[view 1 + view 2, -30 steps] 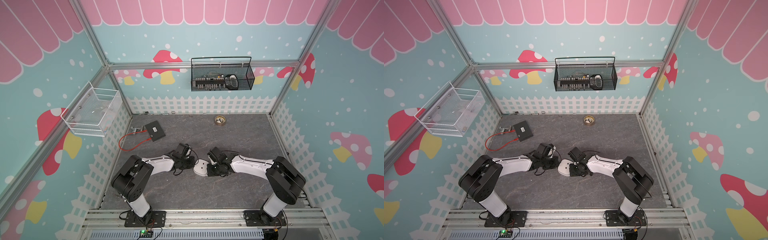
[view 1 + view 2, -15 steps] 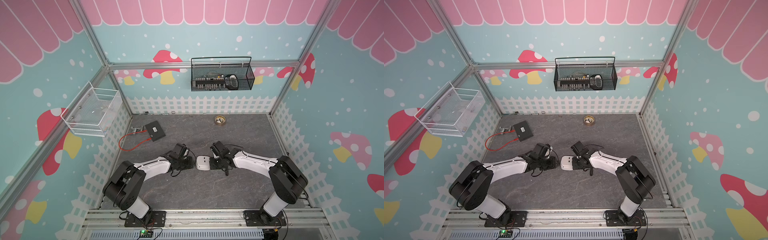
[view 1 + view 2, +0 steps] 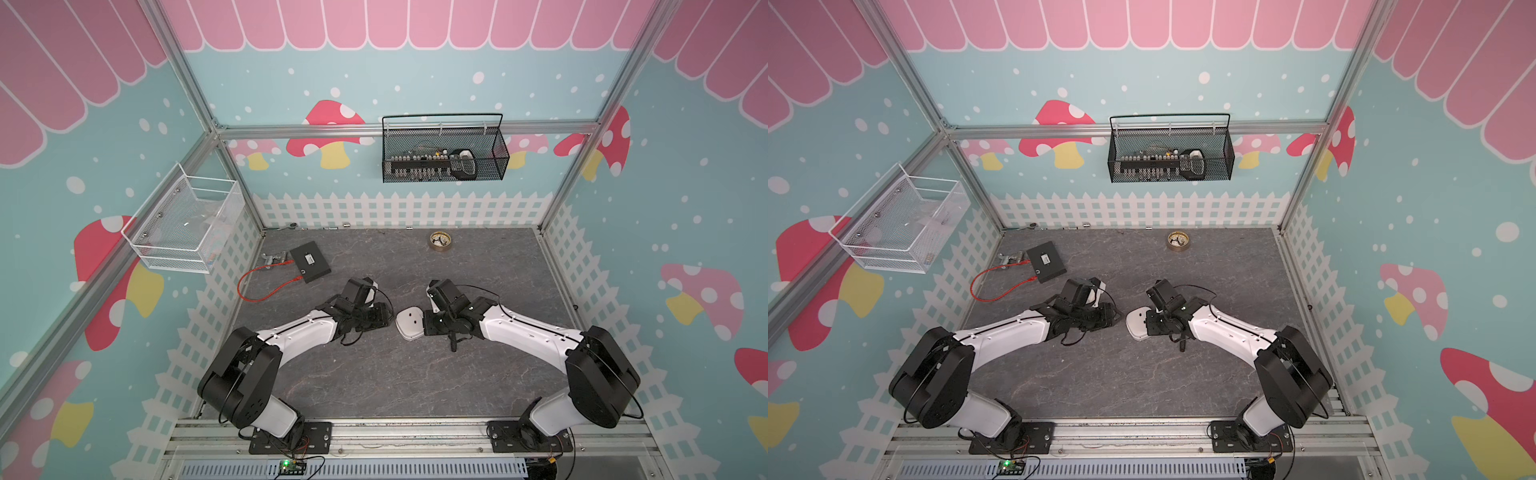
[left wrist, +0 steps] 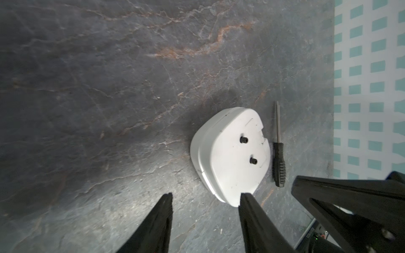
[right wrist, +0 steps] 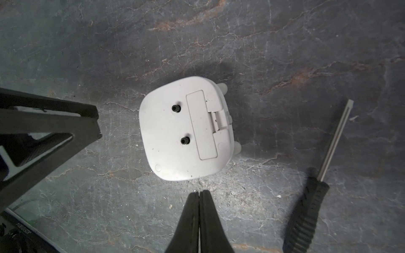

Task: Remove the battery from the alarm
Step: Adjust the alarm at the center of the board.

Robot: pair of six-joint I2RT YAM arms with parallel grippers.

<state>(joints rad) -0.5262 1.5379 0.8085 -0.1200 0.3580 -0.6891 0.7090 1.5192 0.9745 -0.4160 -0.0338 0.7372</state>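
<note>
1. Grey stone-look table (image 3: 374,374) is carrying everything, and both arms are reaching in low from the near edge: left arm (image 3: 291,332) and right arm (image 3: 523,332).
2. Black mesh basket (image 3: 444,153) is hanging on the back wall with small parts inside. White wire basket (image 3: 183,224) is hanging on the left wall.
3. Black box (image 3: 310,262) is sitting at the far left of the table, with a red cable (image 3: 257,291) looping off it.
4. Left pincer (image 4: 206,195) is standing about half open and gripping nothing. One fingertip is overlapping the alarm's rim in the wrist view; can't tell if it is touching.
5. Right pincer (image 5: 199,192) is sitting with its tips pressed together, holding nothing, just short of the alarm's edge.
6. Alarm (image 3: 409,326) is lying face down mid-table between the two pincers, with its plain white back (image 5: 186,129) facing up.
7. Screwdriver (image 5: 317,186) is lying flat near the alarm on its foot side, not touching it.
8. Brass-rimmed disc (image 3: 440,241) is resting near the back wall, well apart.
9. Compartment cover (image 5: 201,124) is sitting in place on the alarm's back, beside two black knobs (image 5: 176,108).
10. Battery is not showing in any view.
</note>
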